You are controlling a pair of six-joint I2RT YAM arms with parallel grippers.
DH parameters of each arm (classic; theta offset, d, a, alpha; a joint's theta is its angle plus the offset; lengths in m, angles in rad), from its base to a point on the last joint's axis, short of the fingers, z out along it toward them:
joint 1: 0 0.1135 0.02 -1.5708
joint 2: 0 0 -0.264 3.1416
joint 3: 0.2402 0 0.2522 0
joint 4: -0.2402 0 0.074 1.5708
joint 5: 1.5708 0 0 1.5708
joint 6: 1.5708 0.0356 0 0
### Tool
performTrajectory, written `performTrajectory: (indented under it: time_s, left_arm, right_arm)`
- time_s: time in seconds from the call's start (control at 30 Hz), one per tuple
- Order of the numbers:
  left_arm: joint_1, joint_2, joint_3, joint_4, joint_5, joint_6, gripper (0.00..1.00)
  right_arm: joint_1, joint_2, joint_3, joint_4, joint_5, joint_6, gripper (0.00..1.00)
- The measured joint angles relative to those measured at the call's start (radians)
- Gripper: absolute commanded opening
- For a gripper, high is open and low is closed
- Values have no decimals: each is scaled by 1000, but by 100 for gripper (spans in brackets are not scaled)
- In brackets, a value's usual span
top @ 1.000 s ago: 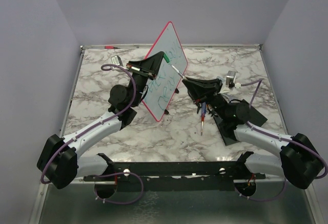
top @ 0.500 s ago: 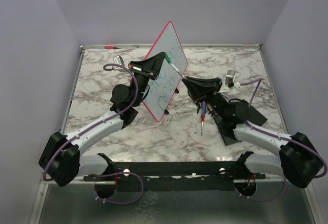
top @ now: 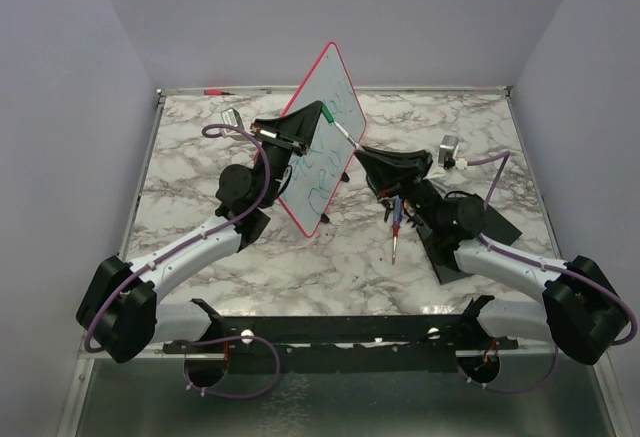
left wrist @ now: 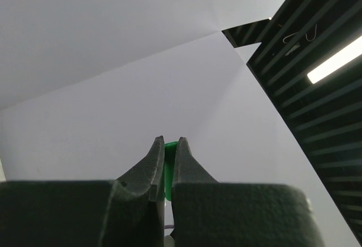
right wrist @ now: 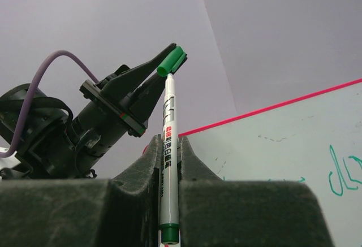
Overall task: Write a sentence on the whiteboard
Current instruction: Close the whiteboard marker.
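Two hands, both clenched, both on one marker. Your right hand [right wrist: 168, 144] is grasping the white-barrelled marker [right wrist: 168, 111] around its barrel, and the marker sticks up past the fingertips in the right wrist view. Your left hand [left wrist: 168, 146] is pinched tight on the marker's green cap [right wrist: 171, 61]. The marker spans straight from one hand to the other.

Your large flat white rectangular whiteboard with a thin red-pink rim [top: 335, 87] stands on edge, tilted, mid-tabletop between the two arms. Its low corner rests on the grey-veined marble tabletop [top: 330, 277]. Green handwriting shows on the face turned toward the right arm. I can't read it from here. The marker sits just beside that face, at the upper half. I can't tell whether it touches the board.

A slim red-and-blue screwdriver [top: 397, 225] lies on the tabletop near your right arm, apart from the board.
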Motion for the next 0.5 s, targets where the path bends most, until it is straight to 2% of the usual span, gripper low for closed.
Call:
performTrajectory:
  time_s: [0.5]
  left_arm:
    - [-3,18,0,10,0,0,0]
  right_arm:
    - [0,2,11,0,4,-8,1]
